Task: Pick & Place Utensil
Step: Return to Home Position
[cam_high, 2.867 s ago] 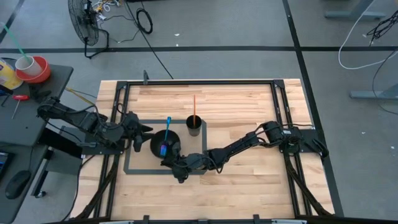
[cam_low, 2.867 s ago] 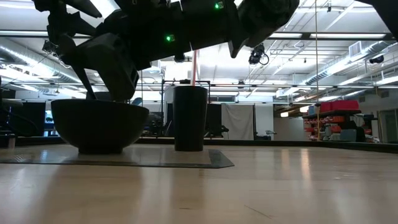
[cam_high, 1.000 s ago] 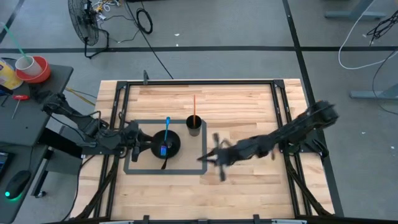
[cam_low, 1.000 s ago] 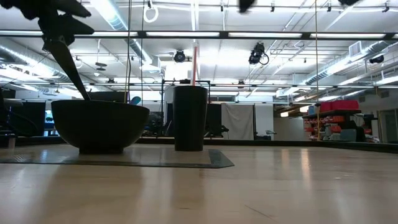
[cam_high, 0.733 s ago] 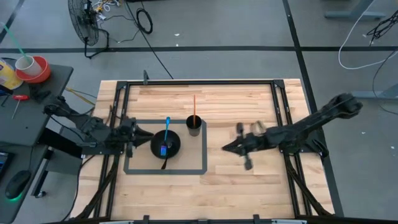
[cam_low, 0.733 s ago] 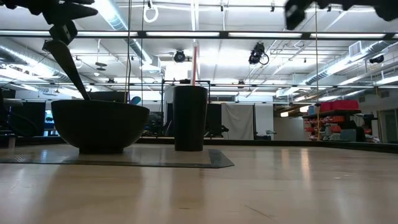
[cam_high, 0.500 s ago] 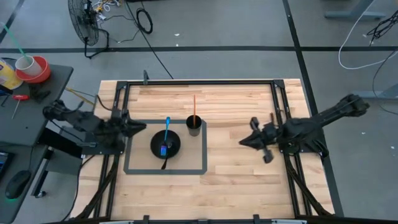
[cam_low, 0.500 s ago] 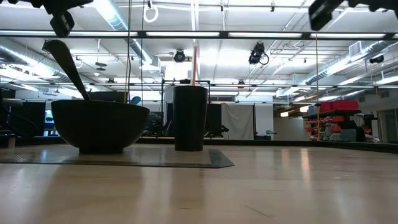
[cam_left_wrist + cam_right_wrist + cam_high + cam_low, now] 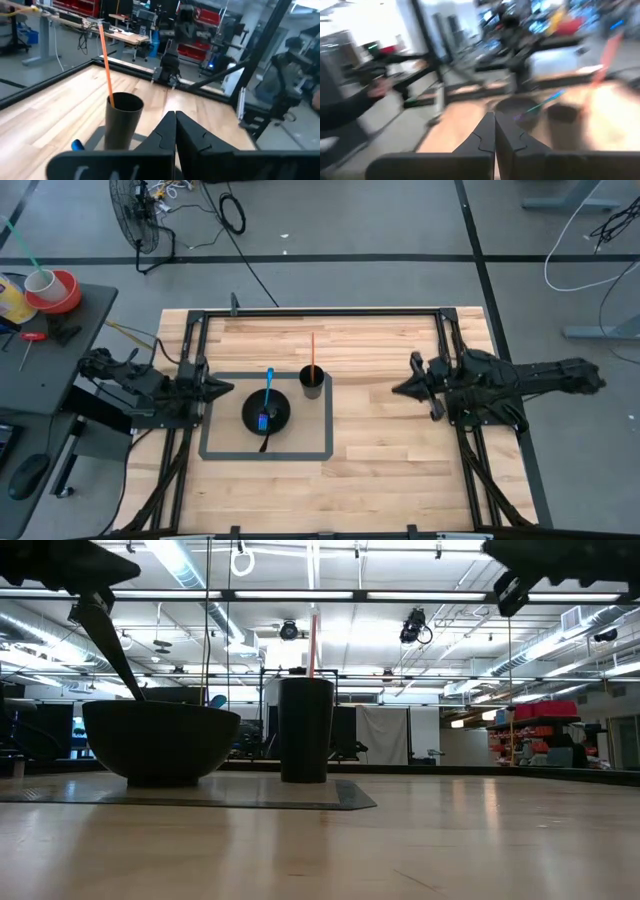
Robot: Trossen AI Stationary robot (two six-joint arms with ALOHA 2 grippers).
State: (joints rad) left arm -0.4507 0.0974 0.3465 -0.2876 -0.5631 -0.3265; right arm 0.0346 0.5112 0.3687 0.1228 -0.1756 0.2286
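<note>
A black bowl [image 9: 266,415] stands on a grey mat [image 9: 225,452]. A blue utensil [image 9: 268,392] lies in the bowl, its handle leaning over the far rim. A dark handle [image 9: 262,444] sticks out over the near rim; in the low view a utensil handle [image 9: 108,648] rises from the bowl [image 9: 160,740]. To the right, a black cup [image 9: 313,380] holds an upright orange stick [image 9: 312,348]. My left gripper [image 9: 222,388] is shut and bare, left of the bowl. My right gripper [image 9: 398,389] is shut and bare, far right of the cup.
Black frame rails [image 9: 320,310] border the wooden table [image 9: 380,470]. Bare wood lies between the mat and my right gripper, and along the near edge. Off the table to the left, a side bench holds a red-rimmed cup [image 9: 50,288].
My right gripper has swung from the bowl's near rim toward the table's right edge, rising out of the low view. My left gripper has drawn back from the bowl toward the left edge and shut on nothing. The bowl, cup and utensils have kept still.
</note>
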